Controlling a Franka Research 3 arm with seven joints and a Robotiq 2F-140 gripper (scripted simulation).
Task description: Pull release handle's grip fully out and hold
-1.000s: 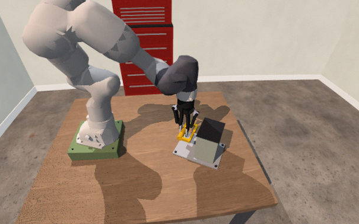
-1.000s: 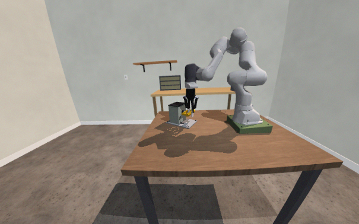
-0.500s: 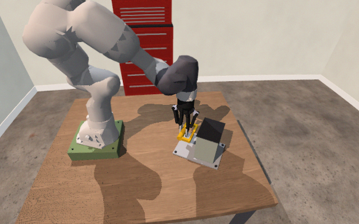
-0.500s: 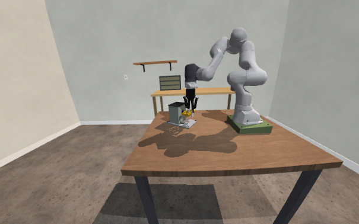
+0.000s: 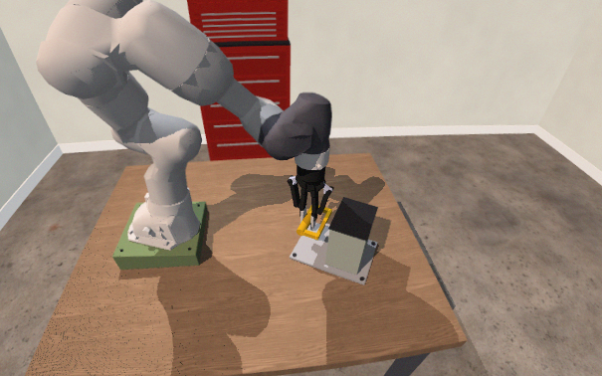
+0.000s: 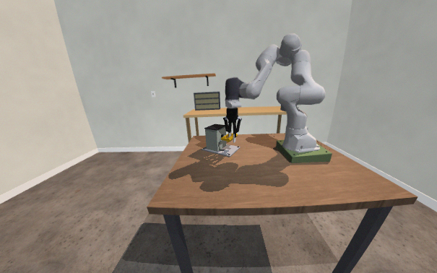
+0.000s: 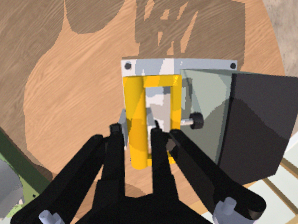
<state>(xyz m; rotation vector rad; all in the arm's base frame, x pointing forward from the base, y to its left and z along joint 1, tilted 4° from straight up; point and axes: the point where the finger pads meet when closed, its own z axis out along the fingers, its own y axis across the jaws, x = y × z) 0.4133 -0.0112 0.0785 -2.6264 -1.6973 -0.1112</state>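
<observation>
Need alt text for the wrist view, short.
Seen from above, the black gripper is shut on the yellow bar of the release handle's grip, one finger on each side. The grip's frame runs right to a grey housing on a pale base plate, over a wooden table.

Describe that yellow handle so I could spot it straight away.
Start at the wooden table and find the grey box on its metal plate. The yellow handle juts from the box's side, gripped by the black end effector; nothing else there is yellow.
</observation>
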